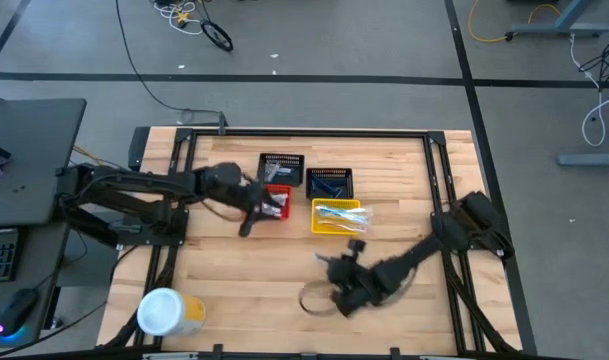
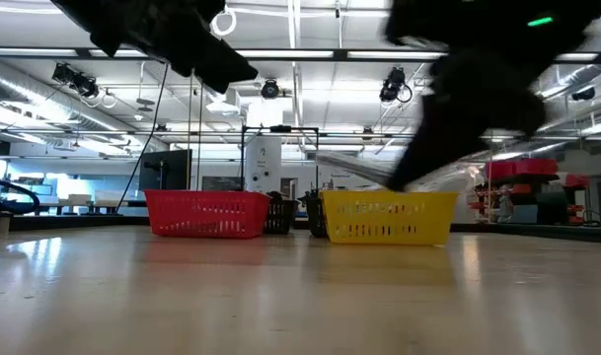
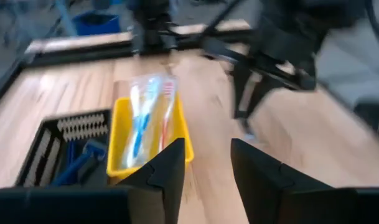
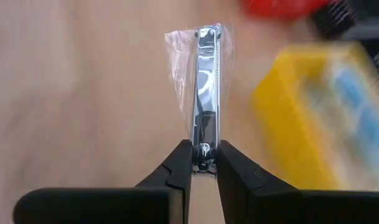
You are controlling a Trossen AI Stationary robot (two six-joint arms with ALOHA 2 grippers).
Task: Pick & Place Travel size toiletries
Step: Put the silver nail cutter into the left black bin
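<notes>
Right gripper point(image 4: 203, 163) pinches one end of a slim metal item, seemingly a nail clipper point(image 4: 206, 93), wrapped in a clear plastic sleeve; the two dark fingers point(image 4: 177, 165) press on its sides and the rest of it sticks straight out past the tips. From above, this gripper point(image 1: 352, 248) sits over the bare wooden table point(image 1: 234, 280) at about five o'clock from the centre, just at six o'clock of the yellow basket point(image 1: 335, 216), with the right arm running off toward three o'clock. Packaged toothbrushes point(image 1: 336, 211), blue and pink, lie in the yellow basket, and the left wrist camera shows them point(image 3: 150, 112) there too. Left gripper point(image 1: 256, 208) hovers over the red basket point(image 1: 275, 200), which stands at nine o'clock of the yellow one; its fingers point(image 3: 167, 171) stand spread with a clear gap and nothing between them. Two black baskets sit at twelve o'clock of the coloured ones: the black basket point(image 1: 281, 163) behind the red one, whose contents look silvery, and a second black basket point(image 1: 330, 183) holding dark blue razors point(image 3: 80, 165). A white-and-yellow round canister point(image 1: 167, 312) stands well apart near the table's seven o'clock corner. At table height the red basket point(image 2: 206, 212) and the yellow basket point(image 2: 389, 217) stand side by side
</notes>
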